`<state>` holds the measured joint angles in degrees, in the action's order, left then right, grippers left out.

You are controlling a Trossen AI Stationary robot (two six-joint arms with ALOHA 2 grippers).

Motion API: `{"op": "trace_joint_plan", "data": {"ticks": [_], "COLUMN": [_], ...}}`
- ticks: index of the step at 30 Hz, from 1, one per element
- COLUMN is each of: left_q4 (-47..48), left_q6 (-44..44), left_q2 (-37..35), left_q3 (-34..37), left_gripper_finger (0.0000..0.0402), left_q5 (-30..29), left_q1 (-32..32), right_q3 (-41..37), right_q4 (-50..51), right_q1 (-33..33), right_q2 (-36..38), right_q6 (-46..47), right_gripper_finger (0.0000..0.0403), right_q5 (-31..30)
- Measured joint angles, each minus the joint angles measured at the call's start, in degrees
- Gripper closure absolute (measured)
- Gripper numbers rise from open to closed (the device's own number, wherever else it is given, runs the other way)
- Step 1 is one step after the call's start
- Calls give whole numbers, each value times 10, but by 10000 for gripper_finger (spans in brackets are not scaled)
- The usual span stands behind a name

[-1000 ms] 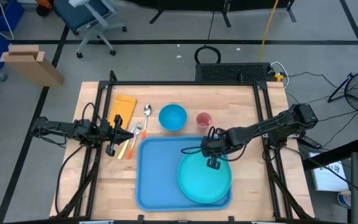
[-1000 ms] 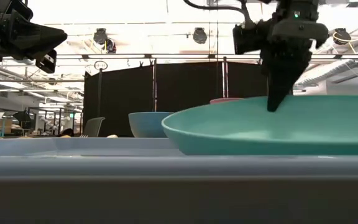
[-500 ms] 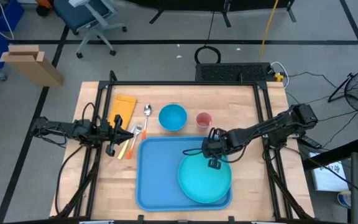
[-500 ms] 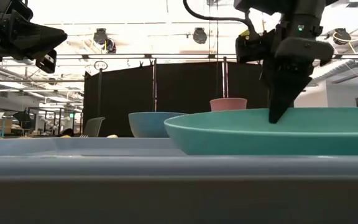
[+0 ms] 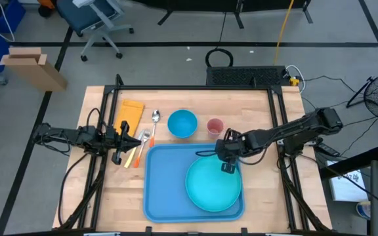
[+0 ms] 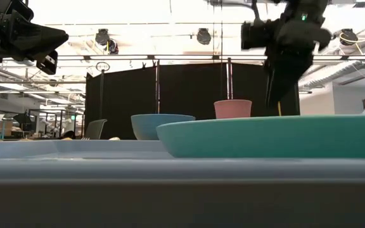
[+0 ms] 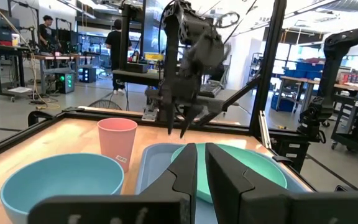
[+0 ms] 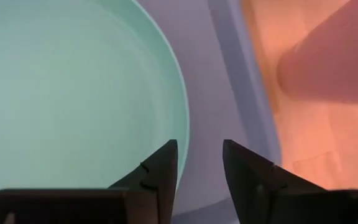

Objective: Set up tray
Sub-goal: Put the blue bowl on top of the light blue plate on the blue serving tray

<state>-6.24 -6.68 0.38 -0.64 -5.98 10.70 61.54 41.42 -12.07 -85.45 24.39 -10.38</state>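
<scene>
- Since the earlier frame, the right end effector (image 5: 227,159) has let go of the turquoise plate (image 5: 213,185) and lifted off its far rim; the plate has settled flat and slid slightly toward the middle of the tray (image 5: 166,183), and the pink cup (image 6: 232,108) behind it is now in plain sight in the low view.
- Its fingers (image 8: 160,169) now stand parted with nothing between them, poised just above the plate's rim and the bare strip of tray beside it.
- Judged from this, the plate was released there because it is the largest dish and claims the tray's right half, leaving the left half free for the smaller pieces.
- The left end effector (image 5: 118,145) waits at the desk's left edge, closed on nothing, near the cutlery (image 5: 138,146), the spoon (image 5: 155,118) and the yellow napkin (image 5: 131,112); it appears parked clear of the tray.
- The blue bowl (image 5: 182,123) and cup sit just beyond the tray's far rim, within easy reach, likely staged for loading.
- The tray lies flat on the desk (image 5: 261,108) toward its near edge, between the two arms.
- It is wider than deep in the overhead view, so its long axis runs left to right; its sides lie roughly square to the desk's edges.
</scene>
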Motion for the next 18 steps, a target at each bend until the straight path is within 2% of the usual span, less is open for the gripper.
{"op": "trace_joint_plan", "data": {"ticks": [6, 12, 18], "left_q4": [0, 0, 0], "left_q6": [0, 0, 0], "left_q2": [0, 0, 0], "left_q3": [0, 0, 0], "left_gripper_finger": [366, 366, 366], "left_q5": [0, 0, 0], "left_q1": [0, 0, 0], "right_q3": [-7, -62, -124], "right_q4": [-34, -149, -208], "right_q1": [-21, -29, -1], "right_q2": [94, 195, 256], "right_q6": [-111, -206, -222], "right_gripper_finger": [307, 392, 400], "right_q5": [30, 29, -4]}}
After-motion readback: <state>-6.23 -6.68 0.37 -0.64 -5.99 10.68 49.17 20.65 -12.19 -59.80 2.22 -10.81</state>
